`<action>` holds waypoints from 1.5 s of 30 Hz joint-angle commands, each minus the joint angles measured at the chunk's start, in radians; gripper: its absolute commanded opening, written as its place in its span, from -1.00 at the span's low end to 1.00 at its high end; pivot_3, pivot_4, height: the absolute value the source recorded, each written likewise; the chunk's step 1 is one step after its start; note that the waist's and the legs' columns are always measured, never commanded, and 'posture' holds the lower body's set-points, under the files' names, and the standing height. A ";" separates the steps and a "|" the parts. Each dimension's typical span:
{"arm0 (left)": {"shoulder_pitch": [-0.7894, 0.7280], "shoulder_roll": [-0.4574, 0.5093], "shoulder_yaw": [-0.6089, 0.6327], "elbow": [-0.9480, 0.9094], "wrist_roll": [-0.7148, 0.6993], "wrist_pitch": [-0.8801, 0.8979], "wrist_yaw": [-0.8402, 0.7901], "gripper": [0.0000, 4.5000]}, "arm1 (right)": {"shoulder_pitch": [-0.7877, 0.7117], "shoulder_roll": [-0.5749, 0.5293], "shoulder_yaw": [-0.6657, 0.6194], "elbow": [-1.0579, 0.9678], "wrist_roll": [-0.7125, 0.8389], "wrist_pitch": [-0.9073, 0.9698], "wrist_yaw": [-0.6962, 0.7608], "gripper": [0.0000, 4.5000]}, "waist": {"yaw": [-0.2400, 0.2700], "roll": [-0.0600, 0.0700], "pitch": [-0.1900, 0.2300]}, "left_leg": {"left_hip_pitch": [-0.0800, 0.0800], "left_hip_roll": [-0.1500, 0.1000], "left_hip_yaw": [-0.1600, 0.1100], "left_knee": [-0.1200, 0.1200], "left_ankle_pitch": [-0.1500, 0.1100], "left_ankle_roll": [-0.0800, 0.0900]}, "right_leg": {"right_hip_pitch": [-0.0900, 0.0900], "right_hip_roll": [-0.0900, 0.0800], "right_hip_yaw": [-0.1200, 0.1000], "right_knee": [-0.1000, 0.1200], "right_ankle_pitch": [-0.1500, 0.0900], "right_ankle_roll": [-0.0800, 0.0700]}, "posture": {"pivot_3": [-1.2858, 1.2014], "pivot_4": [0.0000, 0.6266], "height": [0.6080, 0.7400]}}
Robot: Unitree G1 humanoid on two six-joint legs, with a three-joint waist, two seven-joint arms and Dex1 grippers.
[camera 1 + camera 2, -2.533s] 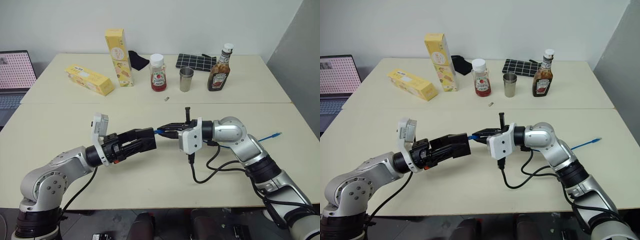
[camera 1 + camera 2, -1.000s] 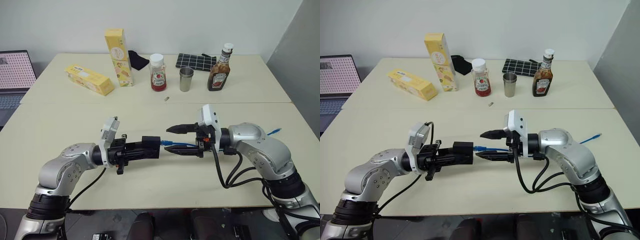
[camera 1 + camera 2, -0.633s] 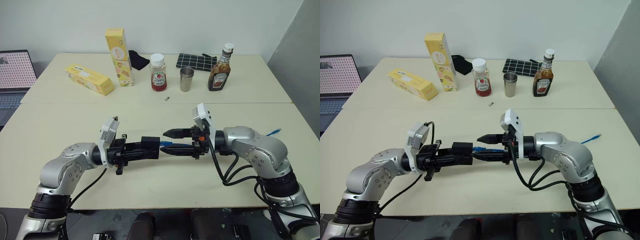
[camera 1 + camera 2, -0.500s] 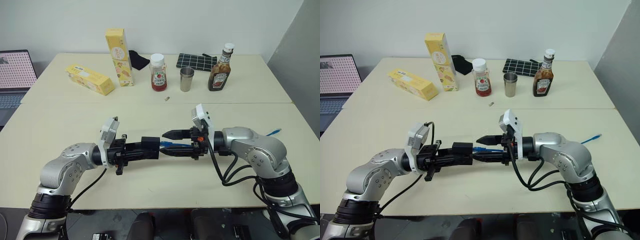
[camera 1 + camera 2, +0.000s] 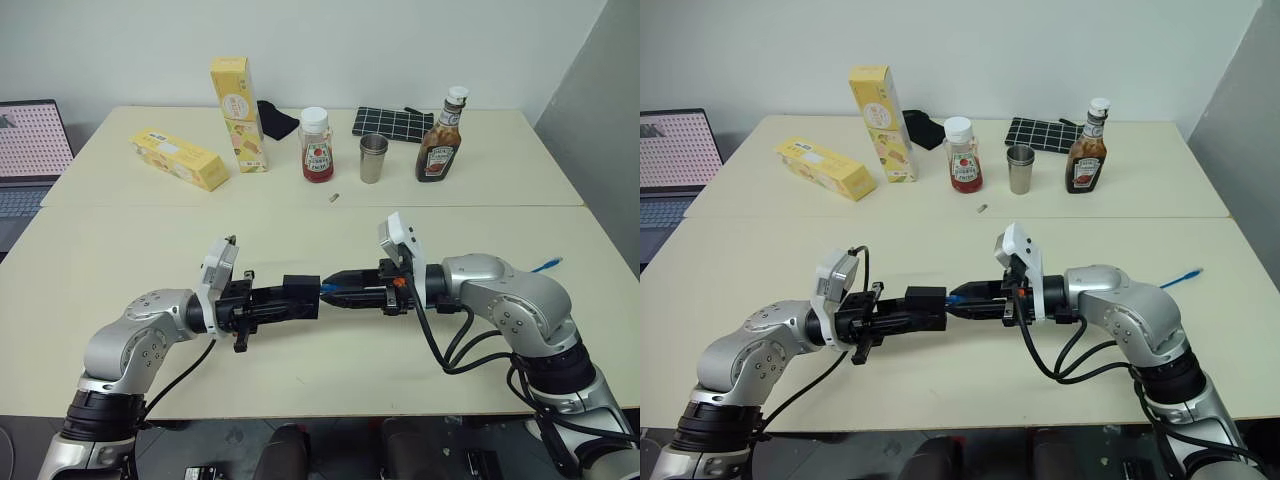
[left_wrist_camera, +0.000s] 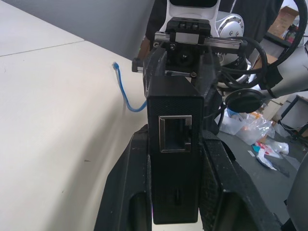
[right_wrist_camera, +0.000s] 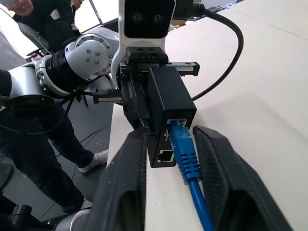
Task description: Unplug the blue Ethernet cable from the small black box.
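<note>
From my head views the blue Ethernet cable (image 5: pixel 958 297) shows as a short stub between the two claws; the rest of its run is hidden behind the right claw (image 5: pixel 970 300) and arm, and only its far end (image 5: pixel 1180 275) reappears on the surface (image 5: pixel 1040 200); I cannot tell from there whether the plug still sits in the small black box (image 5: pixel 925 308); the labels on the ketchup bottle (image 5: pixel 317 145) and sauce bottle (image 5: pixel 438 136) are too small to read; the laptop (image 5: pixel 28 150) is cut off by the picture's edge.
</note>
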 commanded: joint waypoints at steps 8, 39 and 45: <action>-0.015 -0.008 0.012 -0.014 0.001 -0.015 -0.014 -0.65 | -0.049 -0.019 0.008 0.002 -0.012 -0.027 0.070 -0.96 | 0.000 0.000 0.000 | 0.000 0.000 0.000 0.000 0.000 0.000 | 0.000 0.000 0.000 0.000 0.000 0.000 | 0.03 -0.52 1.00; 0.213 -0.051 0.196 -0.133 0.012 -0.034 0.289 -0.65 | -0.209 0.220 -0.035 0.909 -0.558 -0.624 -0.400 -0.65 | -0.005 0.000 0.000 | -0.002 0.000 0.002 -0.001 0.000 0.000 | -0.002 -0.001 0.001 -0.001 0.000 0.000 | 0.03 -0.52 1.00; 0.207 -0.058 0.202 -0.138 0.062 -0.049 0.400 -0.65 | -0.186 0.190 -0.053 0.822 -0.553 -0.582 -0.308 -0.01 | -0.005 0.000 0.000 | -0.001 0.000 0.001 -0.001 0.000 0.000 | -0.002 -0.001 0.001 0.000 0.000 0.000 | 0.03 -0.52 1.00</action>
